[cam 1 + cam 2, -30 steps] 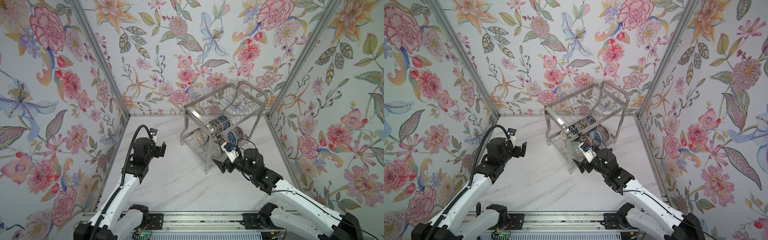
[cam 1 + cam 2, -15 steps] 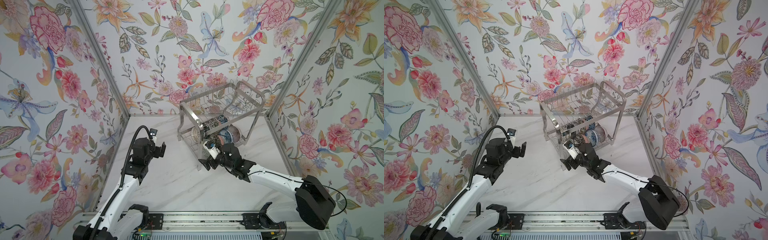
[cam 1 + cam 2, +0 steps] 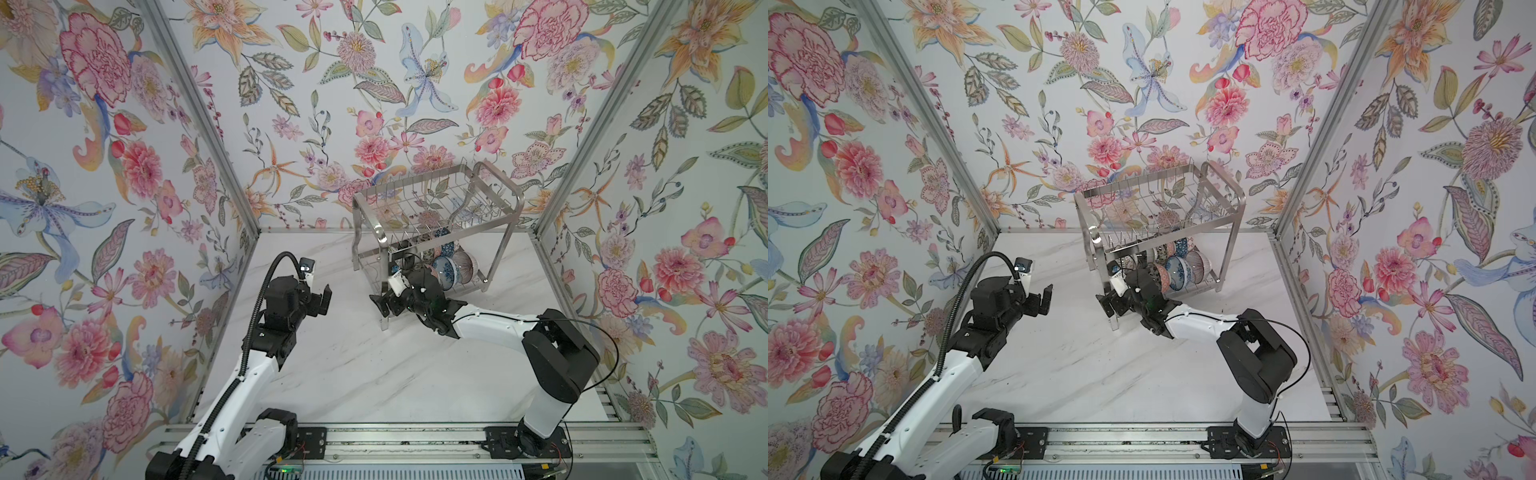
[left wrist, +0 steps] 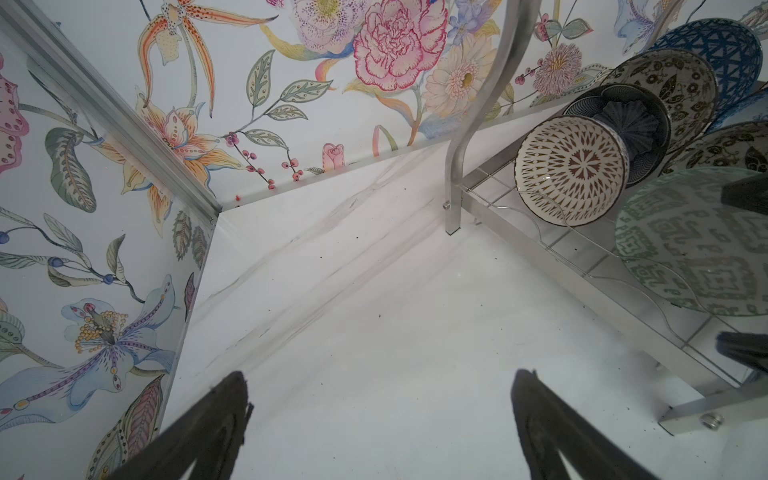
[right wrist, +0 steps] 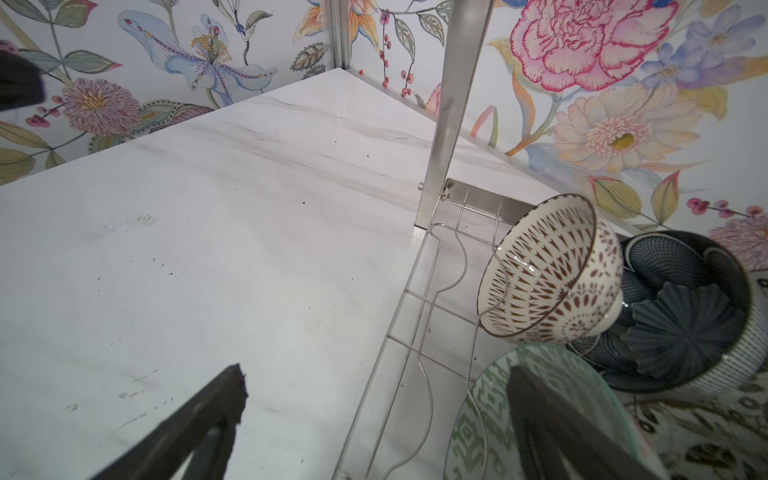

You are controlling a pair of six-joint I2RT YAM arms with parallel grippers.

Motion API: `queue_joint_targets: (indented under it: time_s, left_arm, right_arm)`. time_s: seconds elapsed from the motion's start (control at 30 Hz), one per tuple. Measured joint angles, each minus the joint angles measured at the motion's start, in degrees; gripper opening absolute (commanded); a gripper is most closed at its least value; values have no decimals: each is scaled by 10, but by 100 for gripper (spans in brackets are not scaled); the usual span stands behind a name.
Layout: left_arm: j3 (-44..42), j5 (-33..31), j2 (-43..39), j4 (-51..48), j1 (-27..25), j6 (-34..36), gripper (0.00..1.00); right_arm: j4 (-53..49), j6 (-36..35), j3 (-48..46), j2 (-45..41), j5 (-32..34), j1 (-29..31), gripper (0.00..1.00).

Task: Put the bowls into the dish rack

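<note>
Above the marble table [image 5: 208, 249], the spread right hand [image 5: 376, 374] flanks the rack's [image 5: 451, 104] green bowl [image 5: 482, 399].

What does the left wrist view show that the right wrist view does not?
Only left wrist: the blue lattice bowl and the open left pincer. Only right wrist: the brown-patterned bowl from outside, and the open right pincer, one finger in front of the green geometric bowl. Both: the brown and green bowls, the dark ribbed bowl, the dish rack leg and the marble table.

Brown-on-wht petal bowl [image 4: 571, 170], grn geometric bowl [image 4: 702, 245], blue lattice bowl [image 4: 723, 54], silver rack [image 4: 453, 199], wht marble table [image 4: 374, 332].
</note>
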Motion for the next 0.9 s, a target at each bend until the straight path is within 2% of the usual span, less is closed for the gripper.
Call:
queue_joint_targets:
  time_s: [0.4, 0.57, 0.73, 0.9]
  left_arm:
    - [-2, 0, 0, 0, 0, 4, 99]
    - [-2, 0, 0, 0, 0, 4, 99]
    - [-2, 0, 0, 0, 0, 7, 99]
    - [-2, 0, 0, 0, 0, 8, 99]
  right_arm:
    - [12, 38, 226, 190, 31, -22, 100]
    - [5, 38, 286, 232, 30, -29, 99]
    - [5, 37, 284, 233, 30, -30, 99]
    - [21, 34, 210, 183, 30, -29, 99]
